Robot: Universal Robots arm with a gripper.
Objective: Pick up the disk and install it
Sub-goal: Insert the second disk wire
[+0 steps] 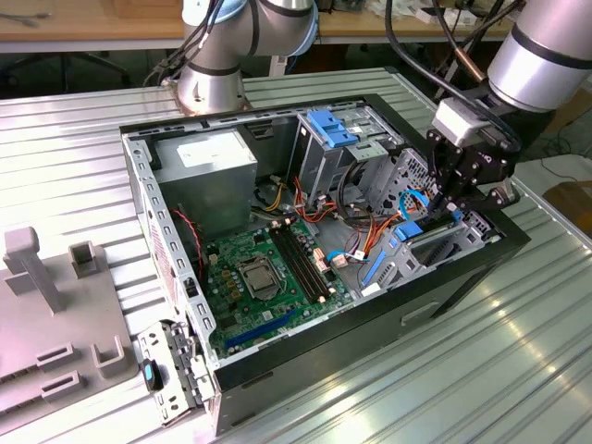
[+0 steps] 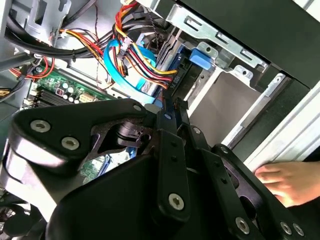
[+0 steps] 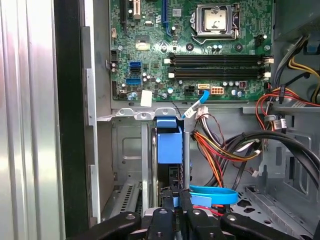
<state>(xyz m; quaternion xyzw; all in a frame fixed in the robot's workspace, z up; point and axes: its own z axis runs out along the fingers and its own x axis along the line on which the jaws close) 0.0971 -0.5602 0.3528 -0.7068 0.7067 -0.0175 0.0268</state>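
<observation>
The disk [image 3: 168, 145] stands on edge in a bay of the grey drive cage [image 1: 444, 242] at the case's front corner, on the exterior view's right. In the first wrist view I see its thin dark edge and the bright blue carrier end. My gripper [image 3: 175, 195] hangs directly over the bay, and its black fingers [image 3: 186, 207] are pressed together on the disk's near edge. In the second wrist view the gripper [image 2: 169, 107] tips meet just above blue plastic. The exterior view shows the gripper [image 1: 450, 205] low over the cage.
The open computer case holds a green motherboard [image 1: 264, 277], a power supply [image 1: 205, 171] and a fixed blue bracket [image 1: 330, 127] on the other cage. Coloured cables [image 3: 220, 150] and a blue flat cable [image 3: 212, 195] crowd beside the bay. A person's hand [image 2: 285, 182] rests outside the case wall.
</observation>
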